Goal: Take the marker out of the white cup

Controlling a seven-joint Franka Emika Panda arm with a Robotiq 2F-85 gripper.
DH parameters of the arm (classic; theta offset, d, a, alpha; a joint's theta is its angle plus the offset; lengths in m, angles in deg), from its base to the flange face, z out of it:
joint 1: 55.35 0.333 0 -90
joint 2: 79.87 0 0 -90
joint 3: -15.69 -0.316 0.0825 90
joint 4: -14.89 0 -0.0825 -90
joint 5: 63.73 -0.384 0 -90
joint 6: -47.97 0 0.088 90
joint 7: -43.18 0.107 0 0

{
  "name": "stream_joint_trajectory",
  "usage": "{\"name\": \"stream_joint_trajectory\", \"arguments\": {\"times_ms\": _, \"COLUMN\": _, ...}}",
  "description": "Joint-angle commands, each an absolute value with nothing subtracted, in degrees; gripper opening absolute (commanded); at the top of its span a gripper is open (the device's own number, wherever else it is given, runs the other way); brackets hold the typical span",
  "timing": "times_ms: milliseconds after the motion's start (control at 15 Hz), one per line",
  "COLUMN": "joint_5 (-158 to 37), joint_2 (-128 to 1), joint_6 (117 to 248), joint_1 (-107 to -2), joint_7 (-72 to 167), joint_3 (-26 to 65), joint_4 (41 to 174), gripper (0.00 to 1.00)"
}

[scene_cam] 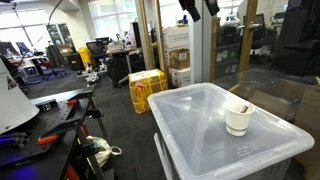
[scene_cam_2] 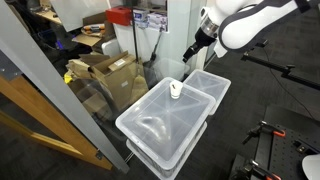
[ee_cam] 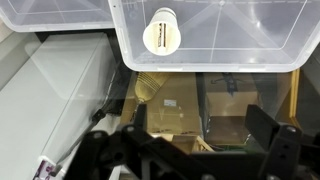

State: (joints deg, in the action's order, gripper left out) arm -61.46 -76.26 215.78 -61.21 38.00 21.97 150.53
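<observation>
The white cup (scene_cam: 238, 121) stands upright on the translucent bin lid (scene_cam: 190, 125). The dark marker (scene_cam: 242, 108) leans inside it, its tip just over the rim. The cup also shows in an exterior view (scene_cam_2: 176, 89), and from above in the wrist view (ee_cam: 161, 31) with the marker (ee_cam: 160, 36) inside it. My gripper (ee_cam: 185, 140) is open and empty, its fingers wide apart. It hangs well above the cup and off to one side in both exterior views (scene_cam: 197, 10) (scene_cam_2: 189, 54).
A second translucent bin (scene_cam_2: 208, 88) sits beside the one with the cup. Yellow crates (scene_cam: 147, 88) and cardboard boxes (scene_cam_2: 105, 70) stand on the floor nearby. A glass partition (scene_cam: 245, 50) rises behind the bin. Cluttered desks (scene_cam: 40, 110) are off to one side.
</observation>
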Motion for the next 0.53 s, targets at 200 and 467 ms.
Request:
{"name": "stream_joint_trajectory", "arguments": {"times_ms": 200, "joint_5": -70.93, "joint_2": -69.33, "joint_6": 220.48, "joint_1": -64.33, "joint_7": 26.98, "joint_3": 20.20, "joint_4": 148.37, "gripper": 1.00}}
{"name": "stream_joint_trajectory", "arguments": {"times_ms": 467, "joint_5": -75.48, "joint_2": -65.33, "joint_6": 220.77, "joint_1": -67.48, "joint_7": 20.77, "joint_3": 17.91, "joint_4": 146.60, "gripper": 1.00}}
